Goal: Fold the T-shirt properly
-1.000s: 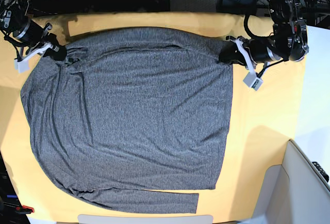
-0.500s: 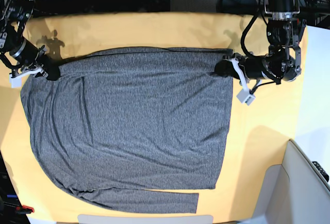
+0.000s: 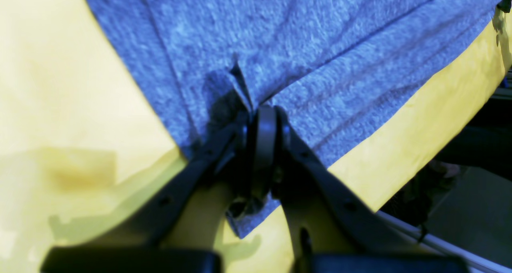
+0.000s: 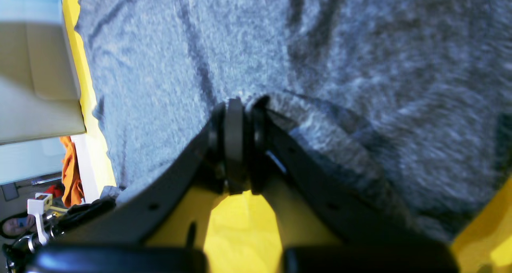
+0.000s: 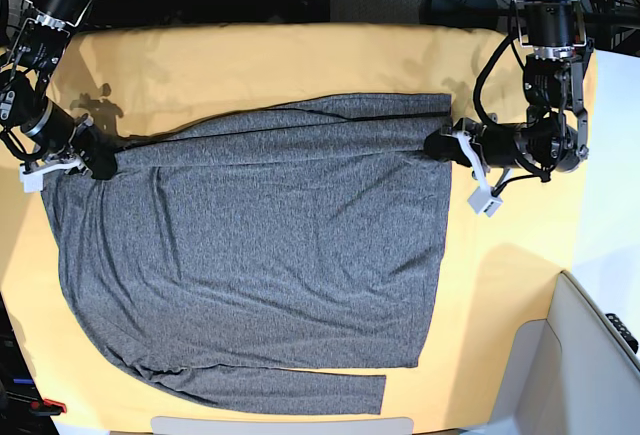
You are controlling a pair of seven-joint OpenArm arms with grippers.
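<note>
**Across the yellow cloth, both arms grip the shirt's far edge**

At the left side of the base view, the right gripper (image 5: 97, 163) sits low over the yellow-orange table cloth (image 5: 300, 60), its jaws clenched on a bunched corner of the T-shirt (image 5: 250, 255). From the right wrist camera the same gripper (image 4: 236, 113) shows its two black fingers pressed together, with grey knit (image 4: 360, 65) puckered and humped up around the tips; bare yellow cloth (image 4: 240, 225) shows between the finger arms below.

Moving rightward, the heather-grey shirt lies spread over most of the table, its body flat with shallow wrinkles on the left half. Its far edge runs as a doubled strip between the two grippers, slanting up toward the right. One long sleeve (image 5: 300, 390) lies straight along the near edge, pointing right.

At the right side of the base view, the left gripper (image 5: 440, 143) reaches in sideways and pinches the shirt's far right corner. The left wrist camera confirms it: the gripper (image 3: 262, 121) is clamped shut on a small fold of the fabric (image 3: 320, 45), which stands up in a peak just beyond the tips, with creases fanning away across the knit. Yellow cloth (image 3: 60, 85) lies to either side of that corner.
</note>
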